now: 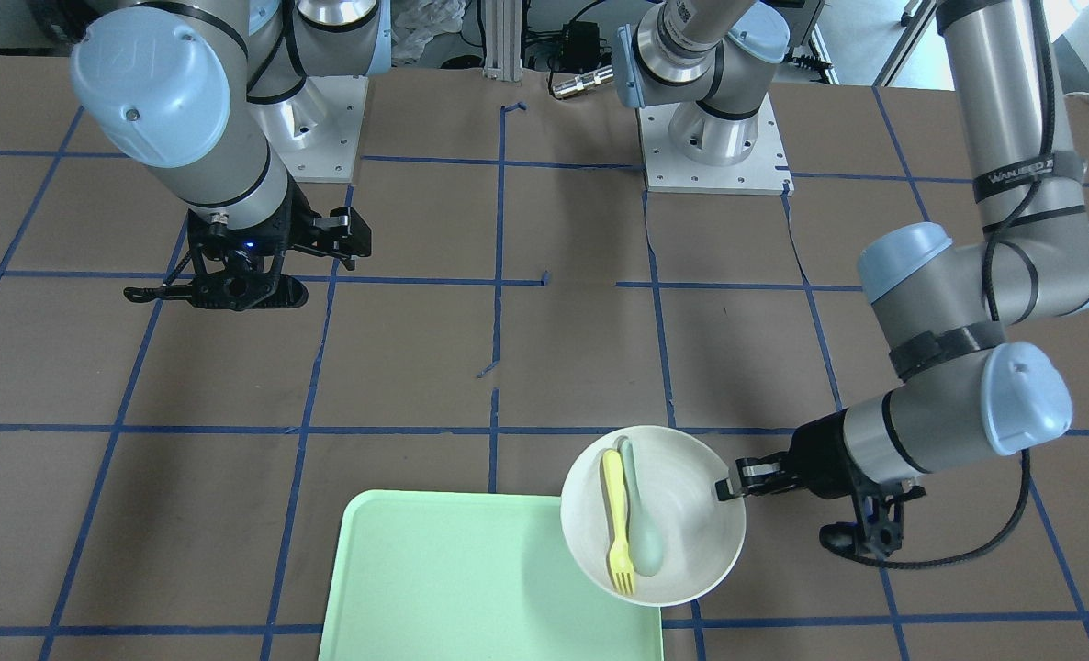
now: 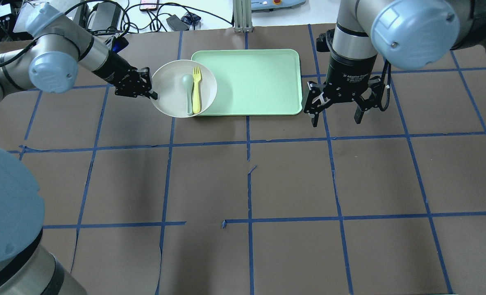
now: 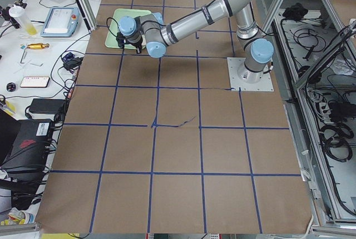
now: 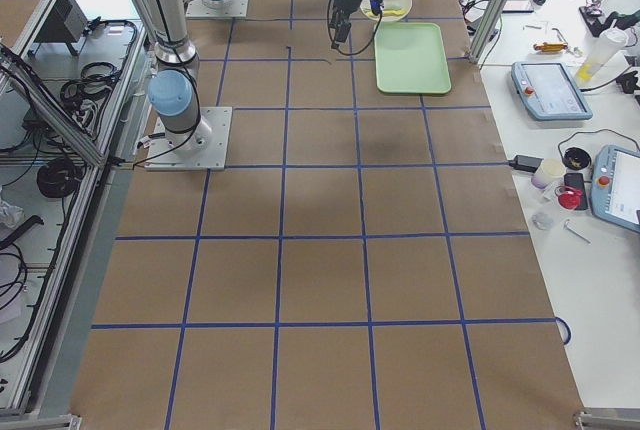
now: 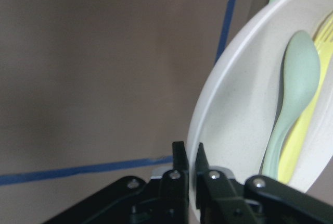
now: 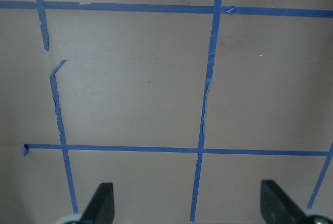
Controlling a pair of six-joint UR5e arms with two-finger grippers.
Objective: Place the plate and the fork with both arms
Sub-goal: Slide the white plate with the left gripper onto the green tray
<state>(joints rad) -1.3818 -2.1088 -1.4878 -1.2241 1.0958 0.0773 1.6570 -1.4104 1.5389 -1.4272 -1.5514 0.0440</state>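
Observation:
The off-white plate (image 1: pixel 691 514) carries the yellow fork (image 1: pixel 616 523) and a mint-green spoon (image 1: pixel 643 528) side by side. The plate overlaps the near-left corner of the light-green tray (image 2: pixel 259 82) in the overhead view. My left gripper (image 2: pixel 152 95) is shut on the plate's (image 2: pixel 169 88) left rim; the left wrist view shows both fingers pinching the rim (image 5: pixel 200 125). My right gripper (image 2: pixel 335 121) is open and empty, above the table just right of the tray, pointing down. The fork (image 2: pixel 196 88) lies on the tray side of the spoon (image 2: pixel 187 92).
The brown table has blue tape grid lines (image 2: pixel 249 180). The arm bases (image 1: pixel 714 156) stand at the robot's edge. Cables and devices lie beyond the far edge (image 2: pixel 165 16). The right wrist view shows only bare table (image 6: pixel 135 78) below it.

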